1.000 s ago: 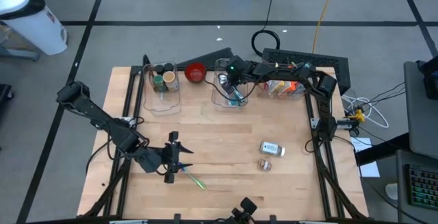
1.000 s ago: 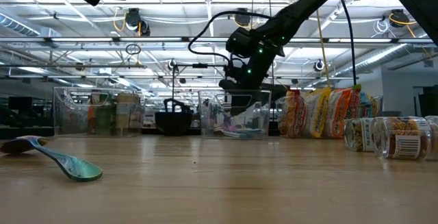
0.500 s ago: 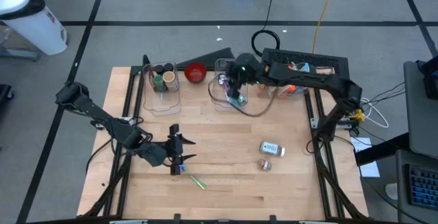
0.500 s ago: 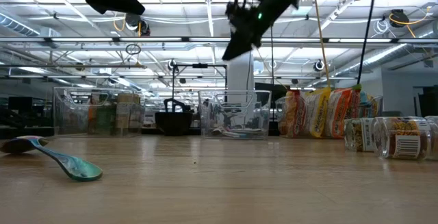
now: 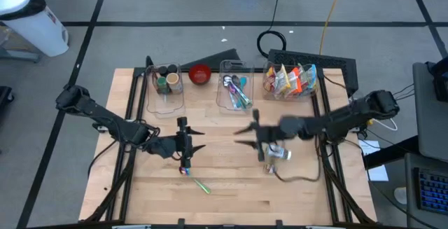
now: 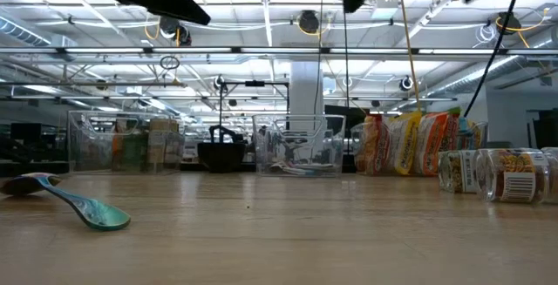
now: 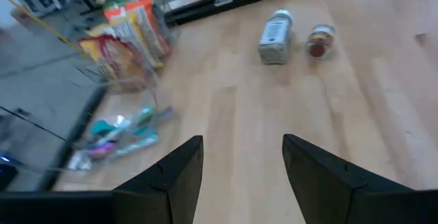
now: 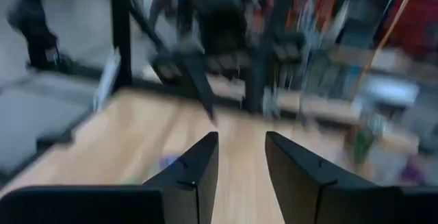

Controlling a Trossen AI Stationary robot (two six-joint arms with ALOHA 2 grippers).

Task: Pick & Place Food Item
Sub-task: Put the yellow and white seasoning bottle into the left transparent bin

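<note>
The right gripper (image 5: 246,136) hangs above the table (image 5: 224,187), fingers apart and empty, just beside the 2 jars (image 5: 277,152). The left gripper (image 5: 194,141), also apart and empty, is over the green spoon (image 5: 201,185).

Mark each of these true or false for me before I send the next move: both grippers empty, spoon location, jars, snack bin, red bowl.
1. Both grippers, left and right, hold nothing. True.
2. The green spoon lies in a bin. False: it lies on the bare table.
3. Two jars lie near the right gripper. True.
4. The snack packets are scattered on the table. False: they stand in a clear bin.
5. The red bowl sits at the table's far edge. True.
</note>
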